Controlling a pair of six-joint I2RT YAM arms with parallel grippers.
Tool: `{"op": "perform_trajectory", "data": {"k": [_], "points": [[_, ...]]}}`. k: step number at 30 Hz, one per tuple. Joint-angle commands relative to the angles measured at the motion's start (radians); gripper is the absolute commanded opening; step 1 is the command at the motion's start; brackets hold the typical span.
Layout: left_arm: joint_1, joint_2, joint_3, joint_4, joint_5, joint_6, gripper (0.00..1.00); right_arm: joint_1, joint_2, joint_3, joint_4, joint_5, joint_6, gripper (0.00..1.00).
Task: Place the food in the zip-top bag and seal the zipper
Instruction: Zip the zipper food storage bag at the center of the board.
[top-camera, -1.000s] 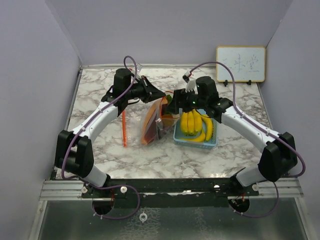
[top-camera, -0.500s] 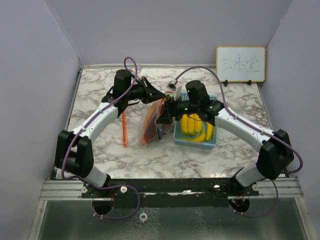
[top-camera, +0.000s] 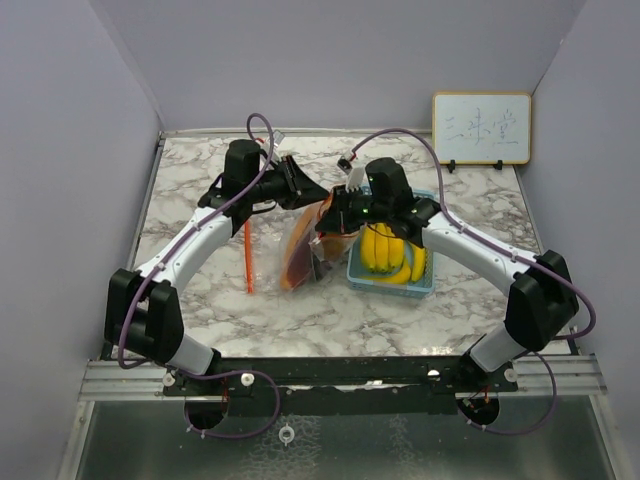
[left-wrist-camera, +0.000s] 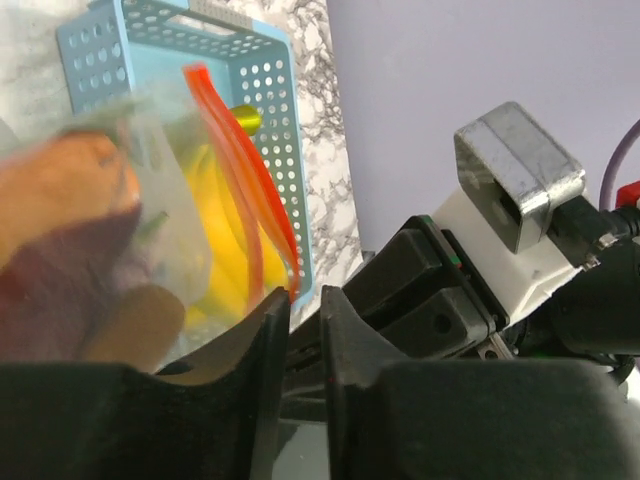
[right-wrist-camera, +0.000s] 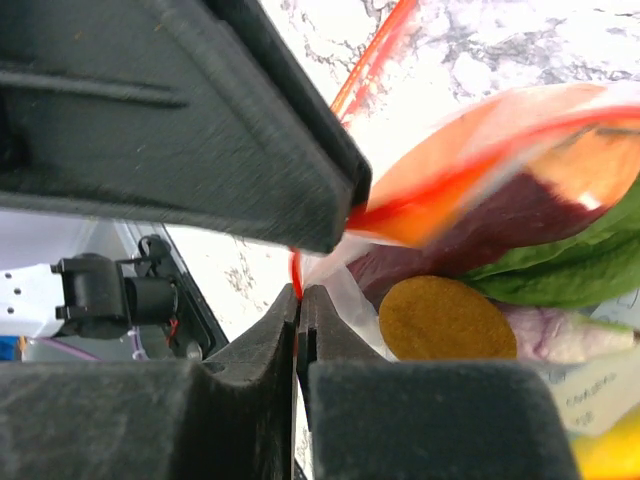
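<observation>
The clear zip-top bag (top-camera: 303, 250) with an orange-red zipper stands upright at mid-table, left of the bananas (top-camera: 385, 248). My right gripper (top-camera: 328, 220) is at the bag's top edge. In the right wrist view it (right-wrist-camera: 300, 290) is shut on the red zipper strip (right-wrist-camera: 296, 268). Inside the bag (right-wrist-camera: 480, 230) are an orange piece, a dark purple piece, a brown disc (right-wrist-camera: 447, 318) and something green (right-wrist-camera: 580, 265). My left gripper (top-camera: 308, 192) hovers just behind the bag's top. Its jaws (left-wrist-camera: 305, 295) stand slightly apart with nothing between them, and the zipper's end (left-wrist-camera: 285, 270) is at its left fingertip.
The bananas lie in a light-blue perforated basket (top-camera: 432, 280), which shows behind the bag (left-wrist-camera: 270, 100) in the left wrist view. An orange-red strip (top-camera: 248, 255) lies on the marble left of the bag. A small whiteboard (top-camera: 481, 128) leans on the back wall at right.
My right gripper moved left from above the basket to the bag's top and shut on the zipper strip. My left gripper's jaws parted a little.
</observation>
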Motion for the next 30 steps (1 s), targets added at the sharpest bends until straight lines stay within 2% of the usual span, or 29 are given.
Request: {"op": "perform_trajectory", "data": {"k": [1,3,4,5,6,12,14,18,19,24,30], "points": [[0.01,-0.049,0.028,-0.097,-0.046,0.105,0.33,-0.002,-0.041,0.005,0.049,0.081,0.057,0.02],[0.025,-0.078,0.025,-0.146,-0.084,0.154,0.52,-0.002,-0.052,0.009,0.045,0.09,0.066,0.02],[0.038,-0.098,0.023,-0.171,-0.106,0.176,0.67,-0.004,-0.059,0.012,0.04,0.098,0.07,0.02],[0.051,-0.12,0.016,-0.192,-0.124,0.194,0.94,-0.005,-0.067,0.012,0.035,0.109,0.076,0.02],[0.068,-0.146,0.013,-0.208,-0.139,0.217,0.98,-0.006,-0.072,0.012,0.03,0.118,0.083,0.02],[0.129,-0.343,-0.029,-0.303,-0.276,0.391,0.99,-0.031,-0.076,0.021,0.021,0.157,0.139,0.02],[0.132,-0.411,-0.063,-0.299,-0.291,0.441,0.94,-0.036,-0.051,0.049,0.01,0.163,0.162,0.02],[0.128,-0.493,-0.104,-0.288,-0.239,0.559,0.42,-0.036,0.014,0.13,0.006,0.138,0.205,0.02],[0.126,-0.506,-0.111,-0.299,-0.238,0.588,0.37,-0.036,0.031,0.15,0.003,0.131,0.217,0.02],[0.094,-0.578,-0.16,-0.309,-0.344,0.685,0.41,-0.036,0.108,0.254,-0.038,0.121,0.236,0.02],[-0.072,-0.572,-0.201,-0.292,-0.578,0.747,0.5,-0.036,0.164,0.339,-0.073,0.126,0.246,0.02]]}}
